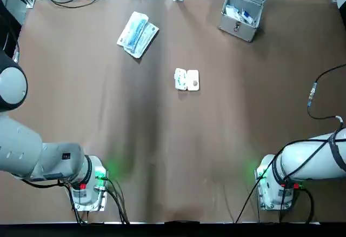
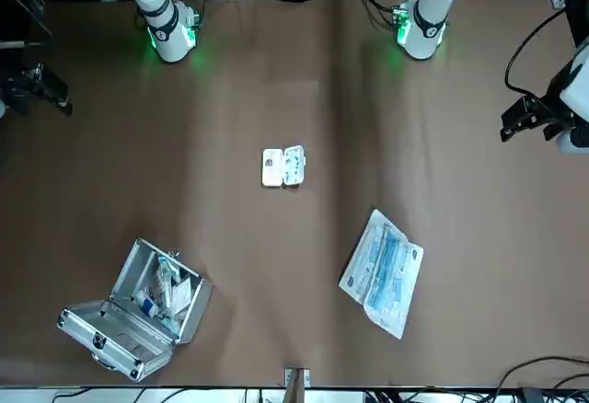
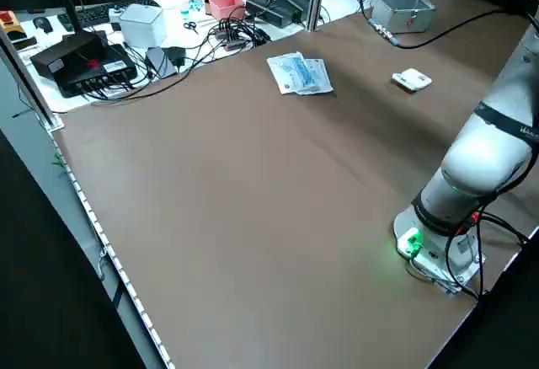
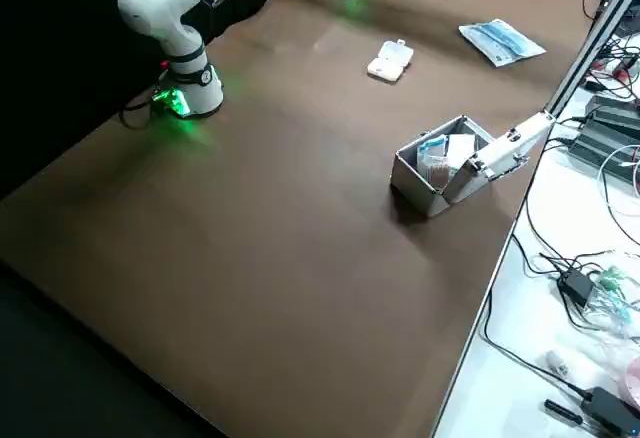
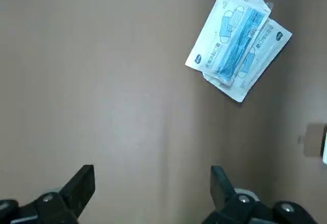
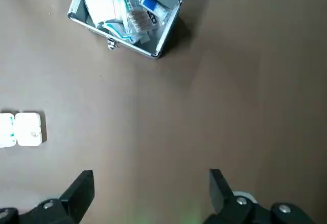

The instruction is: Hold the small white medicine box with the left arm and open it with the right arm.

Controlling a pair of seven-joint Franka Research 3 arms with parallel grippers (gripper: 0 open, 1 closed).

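Note:
The small white medicine box (image 1: 186, 79) lies flat near the table's middle, its two halves spread side by side (image 2: 282, 166). Nothing touches it. My left gripper (image 5: 152, 188) hangs high over the left part of the table, open and empty; the box only shows at the edge of its wrist view (image 5: 324, 143). My right gripper (image 6: 150, 188) is also raised, over the right part, open and empty, with the box (image 6: 20, 129) well off to its side.
A stack of blue-and-white mask packets (image 1: 137, 34) lies at the back left. An open metal case (image 1: 243, 10) with supplies stands at the back right. A black cable (image 1: 313, 93) hangs at the right edge.

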